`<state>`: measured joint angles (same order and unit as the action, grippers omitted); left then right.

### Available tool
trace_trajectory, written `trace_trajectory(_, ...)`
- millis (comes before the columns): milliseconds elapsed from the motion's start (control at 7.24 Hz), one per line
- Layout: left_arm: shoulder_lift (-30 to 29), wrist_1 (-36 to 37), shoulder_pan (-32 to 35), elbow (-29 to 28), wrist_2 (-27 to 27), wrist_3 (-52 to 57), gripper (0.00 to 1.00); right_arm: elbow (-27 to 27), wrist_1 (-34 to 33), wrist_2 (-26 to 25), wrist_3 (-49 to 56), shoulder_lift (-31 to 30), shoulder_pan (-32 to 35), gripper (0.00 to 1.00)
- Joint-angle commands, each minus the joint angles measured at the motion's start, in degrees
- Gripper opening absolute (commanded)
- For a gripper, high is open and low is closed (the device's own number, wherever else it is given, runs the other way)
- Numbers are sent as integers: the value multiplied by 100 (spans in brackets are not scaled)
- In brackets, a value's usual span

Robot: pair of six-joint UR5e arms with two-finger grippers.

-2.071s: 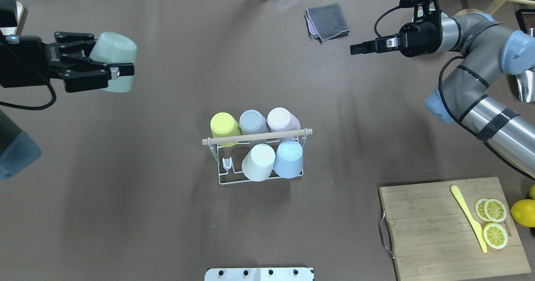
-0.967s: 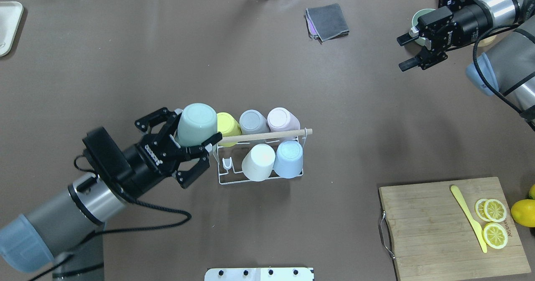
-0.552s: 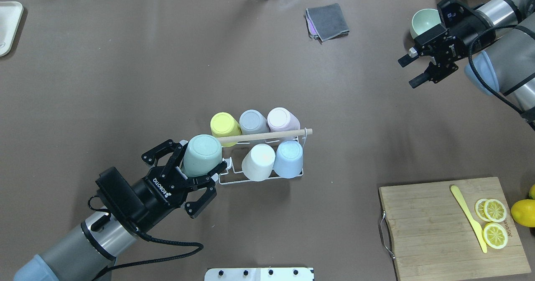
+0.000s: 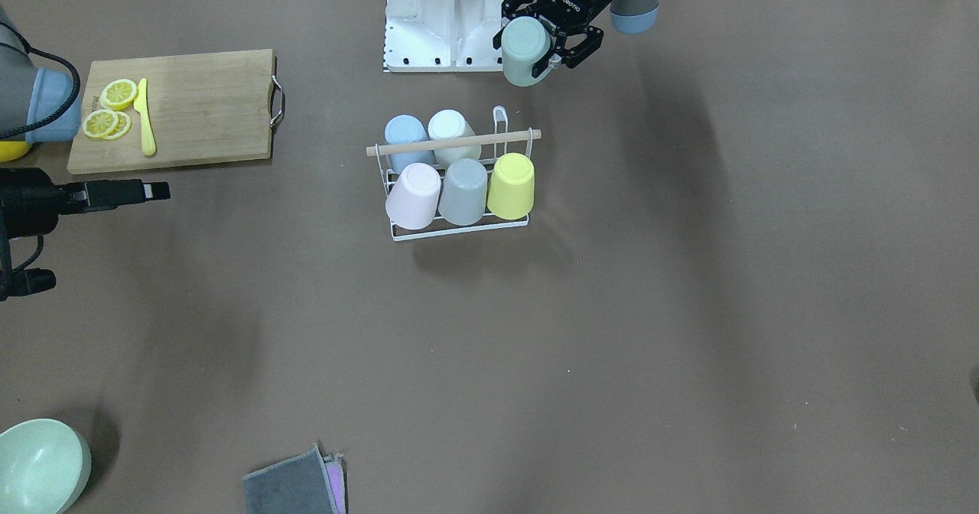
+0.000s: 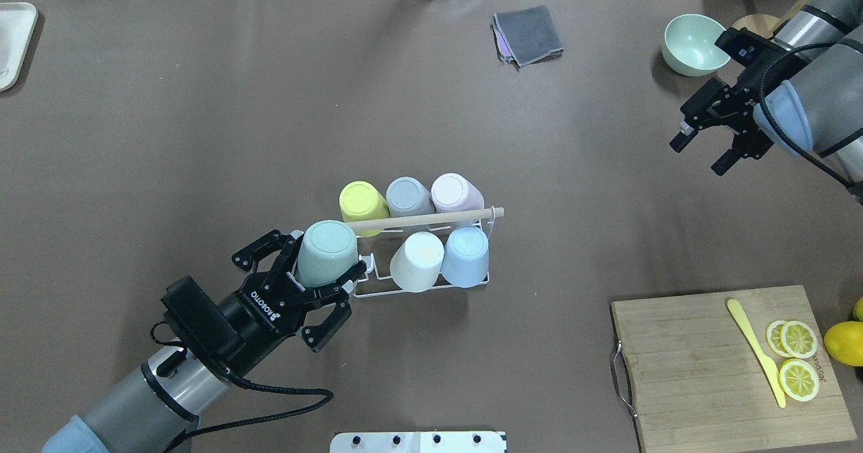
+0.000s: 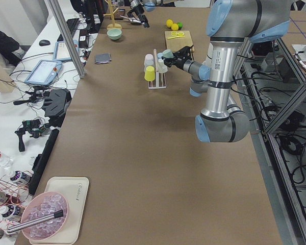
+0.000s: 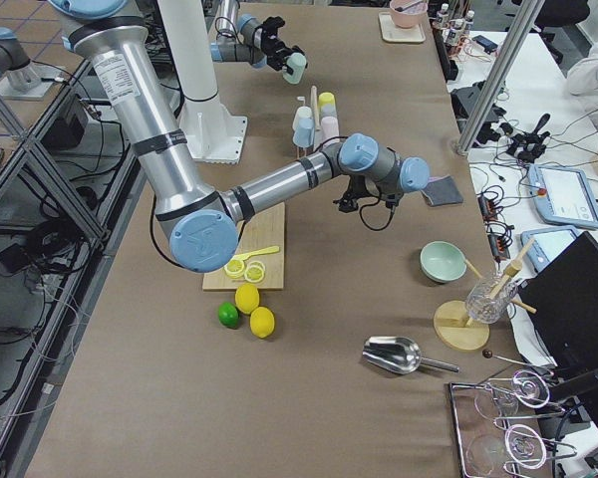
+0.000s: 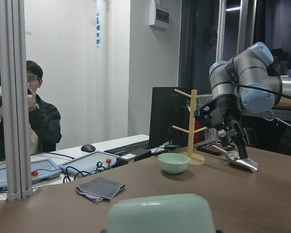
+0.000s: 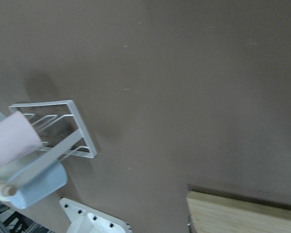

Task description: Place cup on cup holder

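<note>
Left gripper [image 5: 325,264] clamps inverted mint cup [image 5: 323,244] above cup holder [image 5: 404,293] end, 1 prong [image 5: 366,262] free; off-centre descent could snag rod [image 5: 418,221], tip holder. Right gripper [image 5: 698,155] spread, empty.

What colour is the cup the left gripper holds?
Pale mint green; the cup shows best in the overhead exterior view.

Brown-covered table [image 5: 202,102], white wall [image 8: 63,48] behind, cluttered white side desk [image 6: 10,130] with monitor [image 8: 165,114], aluminium post [image 8: 12,97], seated person [image 8: 29,116].
</note>
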<state>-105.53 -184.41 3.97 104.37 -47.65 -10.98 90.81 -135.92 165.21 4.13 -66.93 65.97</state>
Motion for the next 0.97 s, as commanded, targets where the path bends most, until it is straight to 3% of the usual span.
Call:
trace_trajectory(0,-169,19,7,-179,2,-10,0,-2,13,-1206,-35,-30,74,99)
trace_trajectory(138,-248,20,7,-311,2,-10,0,16,48,-1593,-26,-30,152,99)
trace_trajectory(414,-406,37,51,-470,2,-10,0,25,968,-2813,-70,-127,180,99)
trace_trajectory(828,-582,28,130,-760,2,-18,0,34,2275,-3292,-70,-380,320,99)
